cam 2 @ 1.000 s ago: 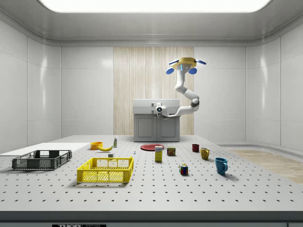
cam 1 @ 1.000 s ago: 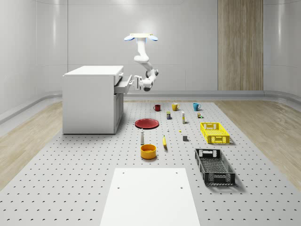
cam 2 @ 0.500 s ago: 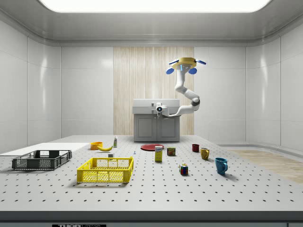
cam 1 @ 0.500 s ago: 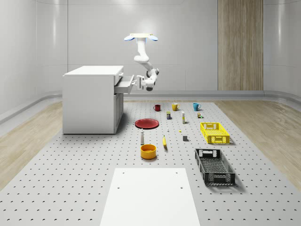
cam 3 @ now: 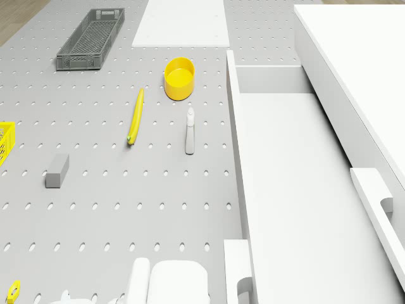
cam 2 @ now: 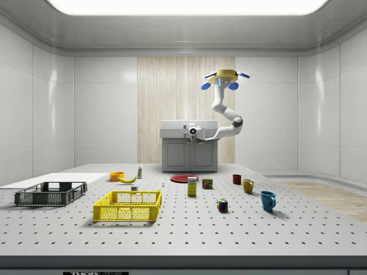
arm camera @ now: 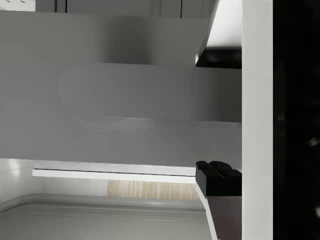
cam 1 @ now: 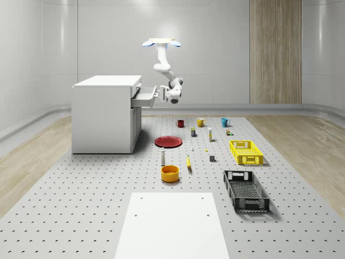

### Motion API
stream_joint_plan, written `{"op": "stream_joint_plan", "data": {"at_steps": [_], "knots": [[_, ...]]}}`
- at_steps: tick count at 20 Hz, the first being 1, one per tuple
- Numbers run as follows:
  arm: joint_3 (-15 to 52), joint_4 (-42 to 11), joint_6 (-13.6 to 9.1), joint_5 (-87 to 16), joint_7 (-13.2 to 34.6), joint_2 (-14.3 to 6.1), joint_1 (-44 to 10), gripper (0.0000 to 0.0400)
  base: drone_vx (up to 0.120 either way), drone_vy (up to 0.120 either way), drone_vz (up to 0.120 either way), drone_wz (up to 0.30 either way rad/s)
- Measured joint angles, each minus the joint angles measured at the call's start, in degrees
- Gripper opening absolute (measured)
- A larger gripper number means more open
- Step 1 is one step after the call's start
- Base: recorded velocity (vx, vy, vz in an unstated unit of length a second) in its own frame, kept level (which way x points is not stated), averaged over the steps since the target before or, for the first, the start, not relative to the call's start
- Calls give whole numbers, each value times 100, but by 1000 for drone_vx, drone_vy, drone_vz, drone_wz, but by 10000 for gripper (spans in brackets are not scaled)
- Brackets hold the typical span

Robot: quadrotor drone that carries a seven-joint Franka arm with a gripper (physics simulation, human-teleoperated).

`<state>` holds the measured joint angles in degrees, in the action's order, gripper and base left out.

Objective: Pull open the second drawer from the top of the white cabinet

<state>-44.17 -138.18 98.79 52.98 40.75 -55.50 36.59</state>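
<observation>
The white cabinet [cam 1: 105,113] stands at the whole-scene view's left, seen front-on in the side view as cabinet [cam 2: 189,150]. Its second drawer from the top [cam 1: 144,96] is pulled out; the drone view looks into the drawer [cam 3: 297,190], below the shut top drawer's handle [cam 3: 373,201]. The drone [cam 1: 161,42] hovers in front of the cabinet, above the drawer's front. My gripper [cam 1: 161,94] is at the drawer front. In the wrist view my gripper [arm camera: 201,115] stands open, its black fingertips [arm camera: 217,177] spread either side of the drawer's rounded handle [arm camera: 145,92].
On the pegboard floor in front of the cabinet lie a red plate [cam 1: 168,141], a white bottle [cam 1: 163,156], a yellow bowl [cam 1: 170,173] and a banana [cam 1: 188,162]. Mugs [cam 1: 200,122], a yellow crate [cam 1: 246,152] and a black crate [cam 1: 246,190] sit further right.
The fingers are still at the drawer handle. The wrist has moved slightly away from the cabinet. The drawer has slid further out and the drone hovers in the same place.
</observation>
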Motion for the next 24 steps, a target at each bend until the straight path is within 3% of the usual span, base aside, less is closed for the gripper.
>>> {"op": "stream_joint_plan", "data": {"at_steps": [4, 5, 8, 11, 17, 18, 20, 24], "knots": [[-180, 187, -169, -127, 320, -106, 40, 191, 0, 0, 0, 0], [-223, 229, -203, -153, 373, -129, 56, 188, 0, 0, 0, 0], [-326, 328, -267, -221, 496, -192, 108, 247, 0, 0, 0, 0], [-394, 388, -286, -280, 584, -250, 163, 275, 0, 0, 0, 0], [-467, 433, -249, -376, 697, -359, 267, 292, 0, 0, 0, 0], [-447, 466, -218, -429, 961, -437, 304, 291, 0, 0, 0, 0], [-537, 424, -91, -609, 1023, -572, 462, 333, 0, 0, 0, 0], [-555, 411, 24, -698, 1059, -705, 588, 312, 0, 0, 0, 0]]}}
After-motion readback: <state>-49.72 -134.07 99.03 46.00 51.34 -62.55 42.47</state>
